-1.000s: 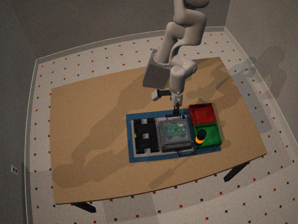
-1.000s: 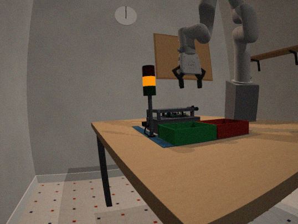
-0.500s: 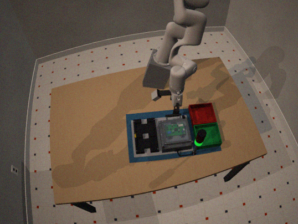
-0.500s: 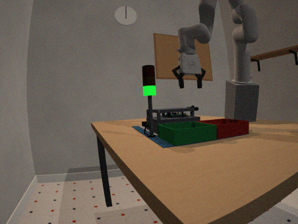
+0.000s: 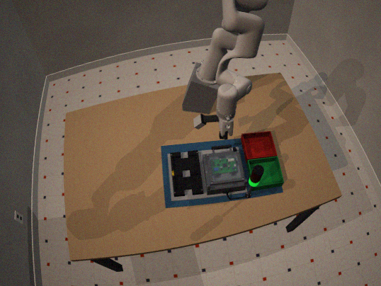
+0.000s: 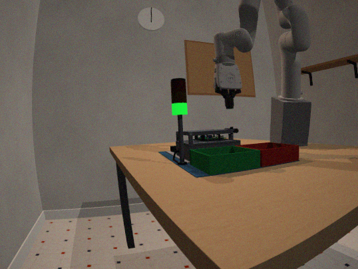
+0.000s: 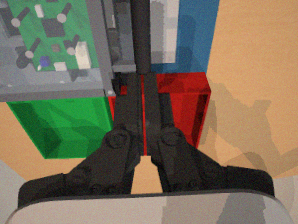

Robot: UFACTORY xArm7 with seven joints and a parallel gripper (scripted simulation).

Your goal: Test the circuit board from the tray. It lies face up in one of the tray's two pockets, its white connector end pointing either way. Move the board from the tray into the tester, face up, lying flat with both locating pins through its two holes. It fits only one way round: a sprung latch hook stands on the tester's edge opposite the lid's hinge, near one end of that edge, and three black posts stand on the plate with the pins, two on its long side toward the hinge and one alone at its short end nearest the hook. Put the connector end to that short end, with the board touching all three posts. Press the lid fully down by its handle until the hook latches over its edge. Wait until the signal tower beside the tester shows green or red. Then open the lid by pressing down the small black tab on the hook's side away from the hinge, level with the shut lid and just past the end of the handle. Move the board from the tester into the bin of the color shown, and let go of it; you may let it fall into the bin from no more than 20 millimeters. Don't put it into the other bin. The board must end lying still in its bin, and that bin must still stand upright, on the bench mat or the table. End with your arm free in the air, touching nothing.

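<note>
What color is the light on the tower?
Green; the signal tower shows it best in the exterior view.

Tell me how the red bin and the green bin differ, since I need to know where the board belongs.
The red bin lies nearer the arm's base; the green bin sits beside the signal tower. The green bin matches the tower's lit green segment; the red bin does not. Both are open-topped, upright and hold nothing.

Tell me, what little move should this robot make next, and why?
Probably come straight down onto the latch tab at the handle's end to release the lid. The signal tower glows green, the circuit board lies under the shut lid, and the gripper hangs above with its jaws shut on nothing, suited to pressing.
</note>
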